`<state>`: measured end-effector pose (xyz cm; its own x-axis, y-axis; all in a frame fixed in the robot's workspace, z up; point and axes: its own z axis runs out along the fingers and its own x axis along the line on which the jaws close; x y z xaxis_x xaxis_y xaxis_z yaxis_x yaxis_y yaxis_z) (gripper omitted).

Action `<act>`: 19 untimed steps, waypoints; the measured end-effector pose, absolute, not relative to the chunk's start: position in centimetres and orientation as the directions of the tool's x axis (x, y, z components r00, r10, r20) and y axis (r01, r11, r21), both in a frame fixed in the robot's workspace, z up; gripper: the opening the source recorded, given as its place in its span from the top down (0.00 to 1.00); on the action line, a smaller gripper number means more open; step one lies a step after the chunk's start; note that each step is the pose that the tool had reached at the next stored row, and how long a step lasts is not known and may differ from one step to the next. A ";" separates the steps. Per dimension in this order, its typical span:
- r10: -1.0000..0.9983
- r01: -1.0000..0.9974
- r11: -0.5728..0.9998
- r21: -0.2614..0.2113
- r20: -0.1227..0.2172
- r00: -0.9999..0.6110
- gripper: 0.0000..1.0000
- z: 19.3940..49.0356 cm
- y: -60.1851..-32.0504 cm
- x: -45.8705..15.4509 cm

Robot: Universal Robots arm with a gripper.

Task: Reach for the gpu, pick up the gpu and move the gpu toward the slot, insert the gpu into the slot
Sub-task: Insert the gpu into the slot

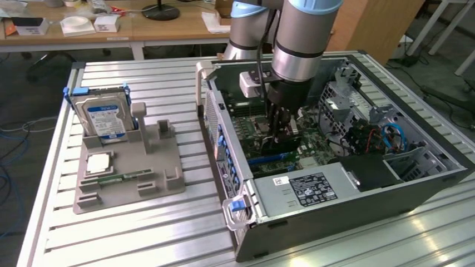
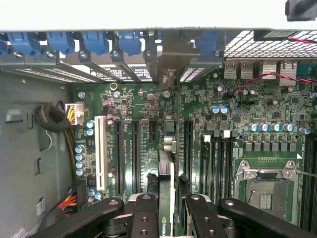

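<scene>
My gripper (image 2: pixel 168 201) is shut on the gpu (image 2: pixel 167 166), a thin dark card seen edge-on between the two black fingers (image 2: pixel 146 206). The card runs from the fingers to its silver bracket end (image 2: pixel 168 74) at the case's rear wall. It stands upright over the green motherboard (image 2: pixel 247 109), along the line of a long dark slot (image 2: pixel 172 130) that it mostly hides. Whether its edge sits in the slot I cannot tell. In the exterior view the gripper (image 1: pixel 281 139) reaches down inside the open PC case (image 1: pixel 356 200), holding the gpu (image 1: pixel 286 149).
Parallel dark slots (image 2: pixel 134 153) and a white one (image 2: pixel 101 153) lie beside the card, with the CPU socket (image 2: pixel 265 191) further off. Outside the case a grey fixture (image 1: pixel 126 172) holds a blue-labelled hard drive (image 1: pixel 102 114) and a small CPU chip (image 1: pixel 99 162).
</scene>
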<state>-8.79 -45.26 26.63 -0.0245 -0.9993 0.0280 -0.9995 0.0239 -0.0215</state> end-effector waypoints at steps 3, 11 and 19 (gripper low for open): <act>-0.999 -0.999 0.024 -0.033 0.028 -0.025 0.74 26.6 -45.3 -8.9; -0.999 -0.999 0.024 -0.035 0.028 -0.025 0.74 26.6 -45.3 -9.1; -0.999 -0.999 0.024 -0.035 0.028 -0.025 0.74 26.6 -45.3 -9.2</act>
